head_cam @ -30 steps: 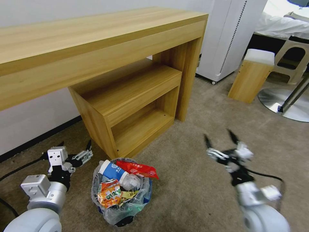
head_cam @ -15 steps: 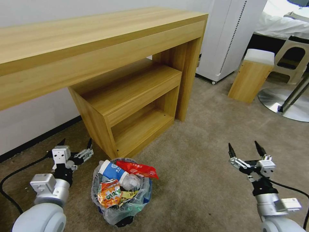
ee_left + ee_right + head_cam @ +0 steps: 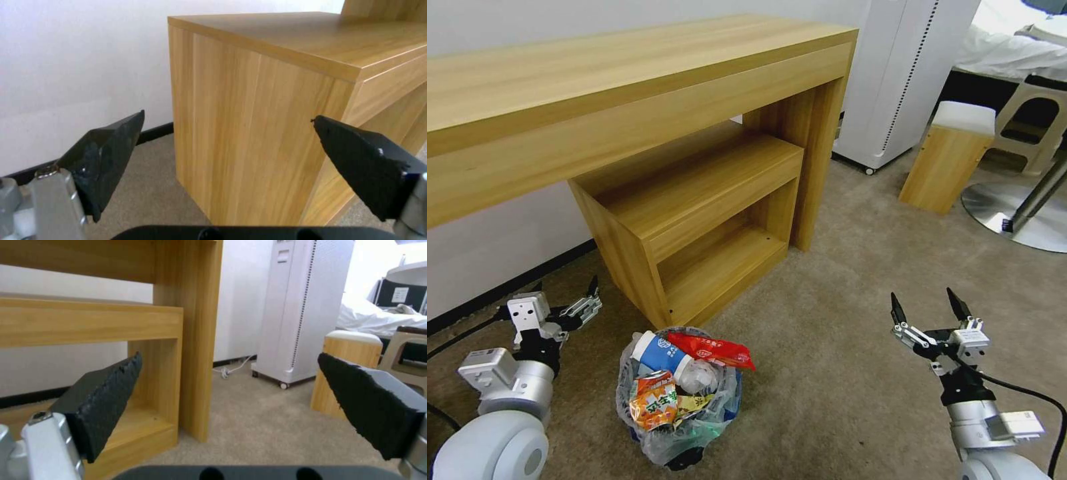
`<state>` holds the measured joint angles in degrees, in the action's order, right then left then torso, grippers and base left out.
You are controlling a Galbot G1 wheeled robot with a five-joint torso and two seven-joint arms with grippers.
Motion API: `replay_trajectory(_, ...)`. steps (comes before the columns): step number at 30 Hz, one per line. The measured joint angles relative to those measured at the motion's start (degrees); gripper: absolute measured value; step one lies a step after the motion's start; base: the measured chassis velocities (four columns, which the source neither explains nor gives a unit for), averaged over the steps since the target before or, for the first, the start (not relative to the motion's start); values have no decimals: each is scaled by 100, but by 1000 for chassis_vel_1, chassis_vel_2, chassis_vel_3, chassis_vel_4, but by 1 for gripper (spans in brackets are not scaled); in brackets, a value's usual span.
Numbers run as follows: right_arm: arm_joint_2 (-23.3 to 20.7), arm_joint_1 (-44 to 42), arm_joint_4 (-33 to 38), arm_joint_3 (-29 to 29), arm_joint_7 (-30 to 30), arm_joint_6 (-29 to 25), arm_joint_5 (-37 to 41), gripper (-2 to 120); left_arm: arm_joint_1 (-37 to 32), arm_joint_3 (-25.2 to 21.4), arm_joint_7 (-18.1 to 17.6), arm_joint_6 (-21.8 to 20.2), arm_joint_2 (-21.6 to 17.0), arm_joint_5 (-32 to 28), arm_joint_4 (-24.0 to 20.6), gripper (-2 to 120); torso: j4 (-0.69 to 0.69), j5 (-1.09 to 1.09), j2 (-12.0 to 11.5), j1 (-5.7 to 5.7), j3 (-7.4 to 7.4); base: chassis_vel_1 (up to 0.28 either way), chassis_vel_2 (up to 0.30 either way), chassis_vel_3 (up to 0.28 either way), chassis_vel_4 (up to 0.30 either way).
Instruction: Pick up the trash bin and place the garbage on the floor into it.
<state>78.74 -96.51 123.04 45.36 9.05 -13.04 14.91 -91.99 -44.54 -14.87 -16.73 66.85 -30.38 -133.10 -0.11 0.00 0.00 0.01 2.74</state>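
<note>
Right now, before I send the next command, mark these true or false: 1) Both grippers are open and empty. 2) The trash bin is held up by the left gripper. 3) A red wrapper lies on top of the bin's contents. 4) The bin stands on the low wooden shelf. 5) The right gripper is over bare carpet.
1) True: the left gripper and the right gripper have fingers spread, nothing between them.
2) False: the trash bin stands on the carpet, the left gripper apart from it.
3) True: the red wrapper lies across the top, beside a blue-white cup.
4) False: it stands on the carpet in front of the low wooden shelf.
5) True.
</note>
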Motion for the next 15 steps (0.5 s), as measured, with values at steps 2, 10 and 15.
replay_trajectory(2, -1, 1, 0, 0, 0, 1, 1, 100, 0, 0, -1, 0, -1, 0, 0, 100, 0, 0, 0, 0, 0, 0, 0, 0, 0)
replay_trajectory(10, -3, 4, 0, -4, 0, 3, 4, 100, -1, 2, -3, -4, -3, 2, 2, 100, 0, 0, 0, 0, 0, 0, 0, 0, 0)
replay_trajectory(15, -5, 5, 0, -6, 0, 5, 6, 100, -2, 3, -4, -6, -3, 4, 2, 100, 0, 0, 0, 0, 0, 0, 0, 0, 0)
